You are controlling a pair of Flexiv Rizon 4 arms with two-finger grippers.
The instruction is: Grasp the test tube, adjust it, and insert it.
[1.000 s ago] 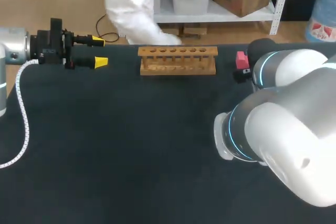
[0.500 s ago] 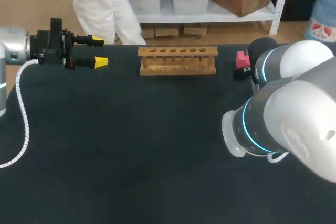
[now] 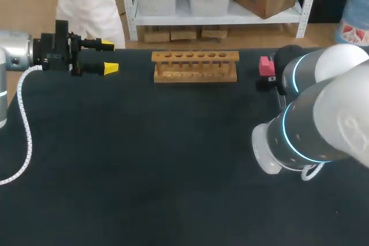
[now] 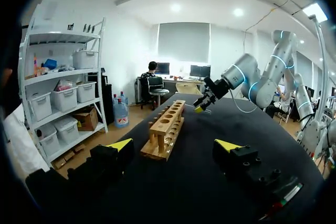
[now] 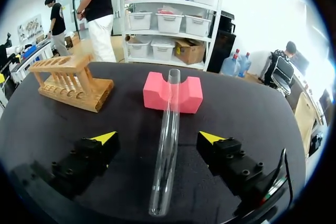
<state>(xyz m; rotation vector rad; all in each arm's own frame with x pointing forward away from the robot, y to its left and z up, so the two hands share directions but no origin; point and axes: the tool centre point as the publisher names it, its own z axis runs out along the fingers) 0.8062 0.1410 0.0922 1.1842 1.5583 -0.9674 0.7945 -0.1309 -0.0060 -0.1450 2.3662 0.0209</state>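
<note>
A clear test tube [image 5: 169,129] lies on the black table with its open end resting in the notch of a pink foam block [image 5: 189,95]. My right gripper [image 5: 158,138] is open, one finger on each side of the tube, neither touching it. In the head view the right arm [image 3: 323,125] hides much of that gripper and of the tube; the pink block [image 3: 265,65] shows beside it. The wooden tube rack [image 3: 195,66] stands at the table's far middle, its holes empty. My left gripper [image 3: 109,56] hangs open at the far left, level with the rack [image 4: 165,132], holding nothing.
The black table [image 3: 144,159] stretches bare between the arms. A white coiled cable [image 3: 24,125] hangs from the left arm over the table's left side. The rack [image 5: 71,82] stands to the side of the pink block, ahead of the right gripper.
The right arm's bulky elbow has swung toward the right edge of the head view, uncovering more table. The left arm, rack and pink block have stayed put.
</note>
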